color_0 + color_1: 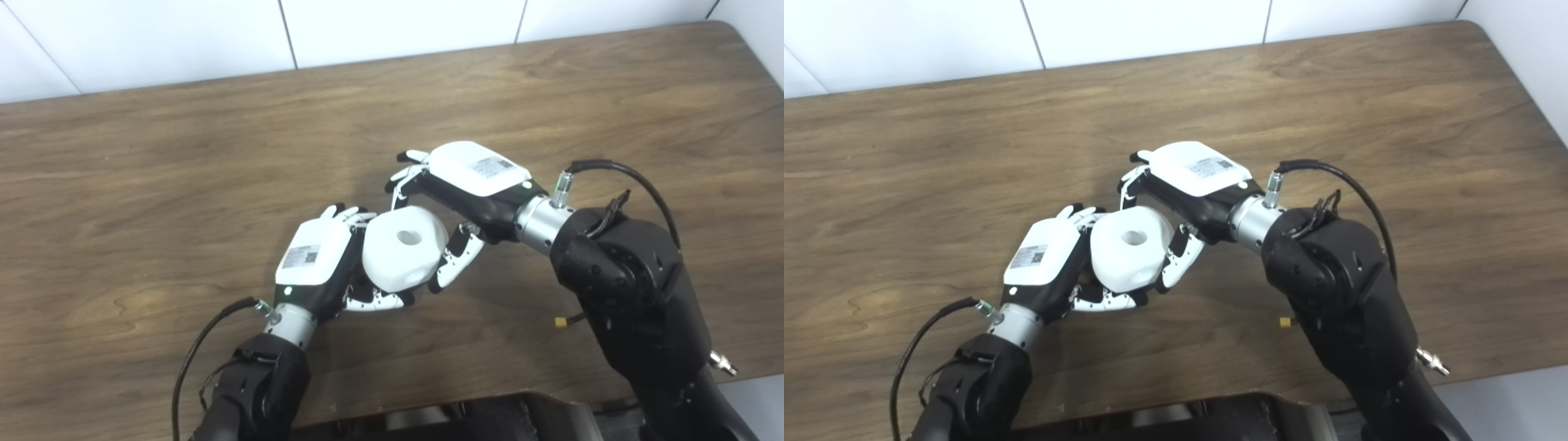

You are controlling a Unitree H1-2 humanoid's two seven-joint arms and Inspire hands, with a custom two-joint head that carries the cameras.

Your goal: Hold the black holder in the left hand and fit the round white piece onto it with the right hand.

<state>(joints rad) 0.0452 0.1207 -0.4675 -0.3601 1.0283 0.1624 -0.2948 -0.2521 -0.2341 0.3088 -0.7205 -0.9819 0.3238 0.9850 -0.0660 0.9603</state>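
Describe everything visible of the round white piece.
The round white piece is a chunky, smooth, matte, plastic-looking body with faceted sides and a round hole in its upward-facing top. It sits between both hands above the table: the left hand cups its left and underside, and the right hand has a thumb against its right side. The black holder is not distinguishable.

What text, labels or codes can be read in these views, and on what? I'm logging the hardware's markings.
Nothing here can be read as words or numbers.
Left hand: a pale sticker with a square code on the white back cover; print too small and blurred to read.
Right hand: a similar sticker with a code on its back cover; also blurred.
Round white piece: no markings visible.
Table: no markings visible.
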